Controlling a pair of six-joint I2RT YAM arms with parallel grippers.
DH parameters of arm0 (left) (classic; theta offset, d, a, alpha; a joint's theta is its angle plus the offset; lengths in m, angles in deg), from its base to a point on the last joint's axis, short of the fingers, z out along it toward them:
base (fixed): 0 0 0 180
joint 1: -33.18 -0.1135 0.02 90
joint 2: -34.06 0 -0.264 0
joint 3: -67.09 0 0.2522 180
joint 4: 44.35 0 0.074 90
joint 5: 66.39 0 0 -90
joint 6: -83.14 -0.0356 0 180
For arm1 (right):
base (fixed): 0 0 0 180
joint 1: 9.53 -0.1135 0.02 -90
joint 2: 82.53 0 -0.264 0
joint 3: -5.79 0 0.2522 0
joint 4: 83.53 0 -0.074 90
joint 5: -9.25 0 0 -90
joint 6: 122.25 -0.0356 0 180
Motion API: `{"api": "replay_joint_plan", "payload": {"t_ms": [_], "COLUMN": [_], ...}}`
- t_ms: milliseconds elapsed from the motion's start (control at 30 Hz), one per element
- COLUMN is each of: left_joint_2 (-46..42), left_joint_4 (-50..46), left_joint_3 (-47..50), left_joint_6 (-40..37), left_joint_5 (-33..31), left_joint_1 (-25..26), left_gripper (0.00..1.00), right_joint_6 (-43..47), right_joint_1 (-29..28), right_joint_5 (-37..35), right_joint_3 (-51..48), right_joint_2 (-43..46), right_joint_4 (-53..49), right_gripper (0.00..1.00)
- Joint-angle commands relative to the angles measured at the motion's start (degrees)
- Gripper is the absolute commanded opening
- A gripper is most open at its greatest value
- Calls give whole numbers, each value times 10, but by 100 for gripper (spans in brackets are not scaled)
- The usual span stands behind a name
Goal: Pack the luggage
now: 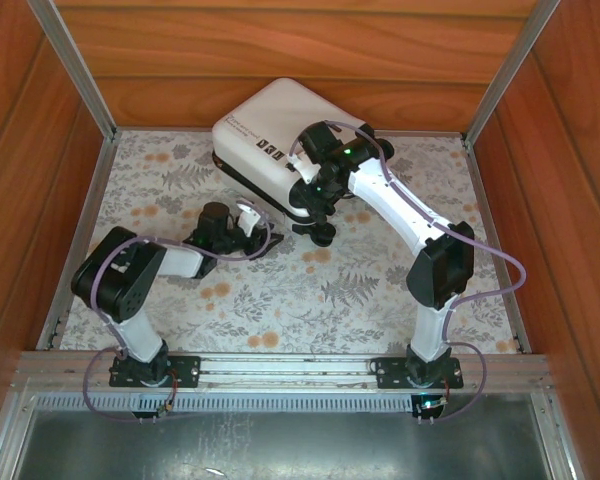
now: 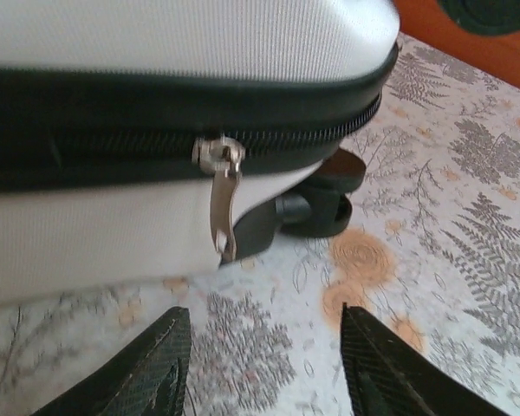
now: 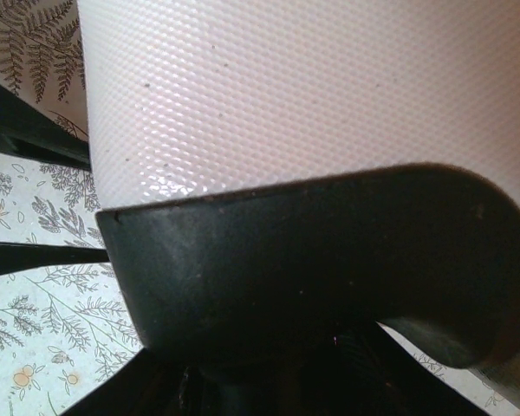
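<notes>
Left gripper (image 2: 264,368) spread empty before your zipper pull (image 2: 224,195); luggage (image 2: 156,43) lid down, zipping apparently unfinished; right gripper (image 1: 315,212) state indiscernible.

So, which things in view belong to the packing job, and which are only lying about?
Belong to the job:
the luggage, lid down
its zipper pull
the left gripper, open in front of that pull

Only surroundings:
the floral table cover
the wooden walls
the metal frame

Lab test booth: wood-panel walls (image 1: 280,50), alu frame (image 1: 80,75), floral tabletop (image 1: 280,290).
</notes>
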Motion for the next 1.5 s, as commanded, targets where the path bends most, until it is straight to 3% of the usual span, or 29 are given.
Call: {"api": "replay_joint_plan", "payload": {"t_ms": [0,67,233,433,600,700,1033,1267,1467], "left_joint_2": [23,42,91,109,102,103,71,32,11], "left_joint_4": [75,108,193,261,271,272,277,276,277], "left_joint_3": [-14,-16,-23,-26,-25,-25,-22,8,36], "left_joint_6": [-44,-37,-10,12,3,0,-2,-16,-47], "left_joint_5": [-16,-79,-169,-216,-235,-245,-244,-239,-244], "left_joint_1": [30,44,59,69,81,89,124,145,175], "left_gripper": [50,50,50,44,43,37,0,0,0], "right_joint_6": [-18,-19,-20,-19,-19,-20,-29,-63,-110], "right_joint_1": [-5,-5,-4,-5,-4,-4,-5,-10,-31], "right_joint_5": [-13,-18,-21,-19,-18,-17,-7,69,154], "right_joint_3": [13,13,14,13,10,9,-5,-6,99], "right_joint_2": [49,50,52,53,53,53,60,76,22], "right_joint_4": [20,20,21,21,24,26,35,61,18], "right_gripper": [0,0,0,0,0,0,0,0,0]}}
